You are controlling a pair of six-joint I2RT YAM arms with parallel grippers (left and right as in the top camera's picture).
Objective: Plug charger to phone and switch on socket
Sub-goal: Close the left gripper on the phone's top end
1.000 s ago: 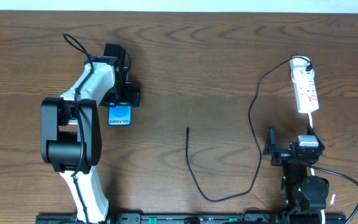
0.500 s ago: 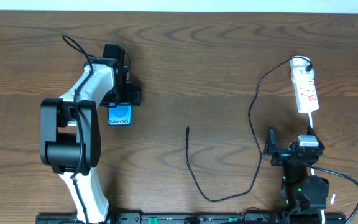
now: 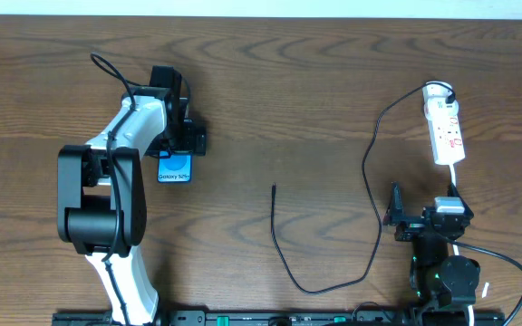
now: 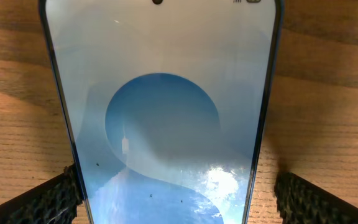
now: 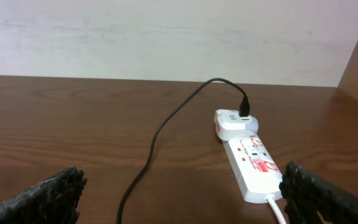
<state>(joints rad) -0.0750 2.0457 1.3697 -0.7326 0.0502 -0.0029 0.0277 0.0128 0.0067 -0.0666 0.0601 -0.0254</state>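
Observation:
The phone (image 3: pixel 174 168) lies flat on the table with its blue screen up. It fills the left wrist view (image 4: pixel 160 106). My left gripper (image 3: pixel 178 143) is open and straddles the phone's lower part (image 4: pixel 176 193). Its left finger is at the phone's edge, and its right finger stands a little apart. The charger cable (image 3: pixel 284 258) loops across the table, with its free plug tip (image 3: pixel 274 187) lying bare mid-table. The white socket strip (image 3: pixel 446 131) lies at the far right and also shows in the right wrist view (image 5: pixel 250 163). My right gripper (image 3: pixel 421 217) is open and empty, short of the strip (image 5: pixel 182 199).
A white adapter (image 5: pixel 232 119) sits in the strip's far end with the black cable (image 5: pixel 166 124) running out of it. The strip's white cord (image 5: pixel 278 208) runs back toward my right arm. A pale wall bounds the table's far edge.

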